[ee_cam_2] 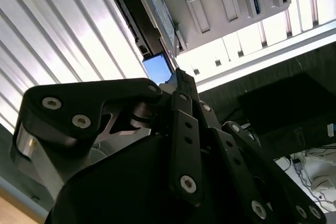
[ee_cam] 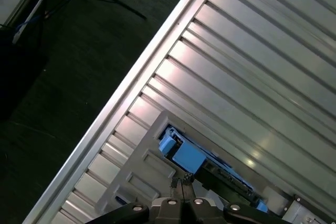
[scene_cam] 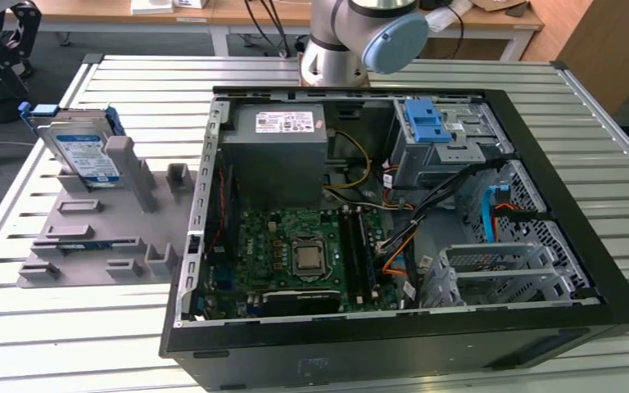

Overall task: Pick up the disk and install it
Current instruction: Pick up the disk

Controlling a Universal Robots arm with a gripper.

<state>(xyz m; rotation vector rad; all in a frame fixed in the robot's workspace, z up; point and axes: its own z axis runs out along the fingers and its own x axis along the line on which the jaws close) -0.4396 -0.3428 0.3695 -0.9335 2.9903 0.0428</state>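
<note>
Exterior view: the disk point(scene_cam: 79, 149) stands on edge in a grey rack point(scene_cam: 96, 237), at the exterior view's left of the open computer case point(scene_cam: 402, 344).
In both wrist views the gripper point(ee_cam: 181, 181) point(ee_cam_2: 180, 74) hangs empty with its fingers pressed together. The disk's blue end lies beyond the tips, apart from them.

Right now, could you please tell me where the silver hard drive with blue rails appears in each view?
Exterior view: silver disk upright in grey slotted holder, exterior view's left.
Second wrist view: disk beyond the black gripper.
First wrist view: disk beyond gripper.
Shared landmark: holder.
</note>
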